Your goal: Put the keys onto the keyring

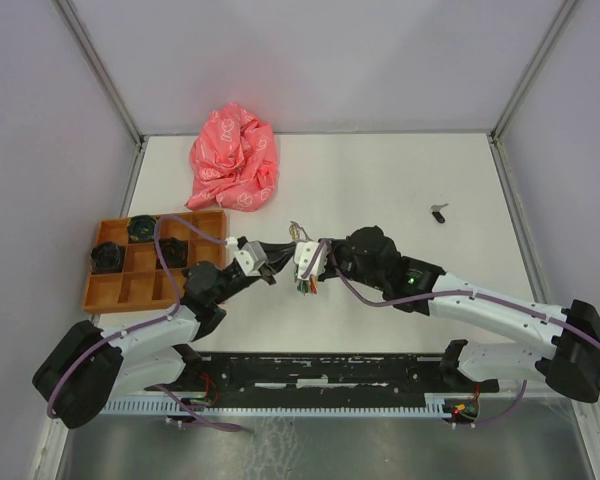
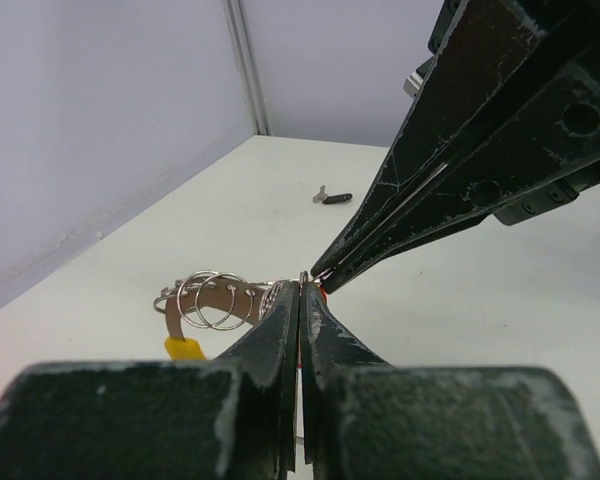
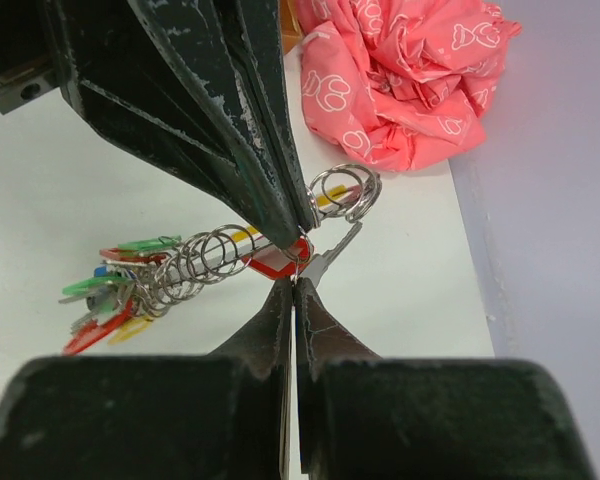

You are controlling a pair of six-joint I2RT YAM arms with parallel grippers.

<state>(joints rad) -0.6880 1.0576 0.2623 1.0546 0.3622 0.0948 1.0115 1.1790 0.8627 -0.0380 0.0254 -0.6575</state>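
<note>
Keyring [image 3: 170,275] is held near the pink cloth [image 1: 234,158].
Left gripper [image 2: 302,285] and right gripper [image 3: 294,285] are pressed shut at the red key [image 3: 278,263].

The top camera sits high above and behind the arms [image 1: 480,303] and looks down on the whole table [image 1: 400,170]. The left wrist camera sits low, right behind the left fingers [image 2: 270,345], and faces the black key [image 2: 332,197]. The right wrist camera sits right behind the right fingers [image 3: 270,335] and faces the pink cloth [image 3: 400,80]. The top view shows both too. Both wrist cameras see the rings [image 3: 200,258].
</note>
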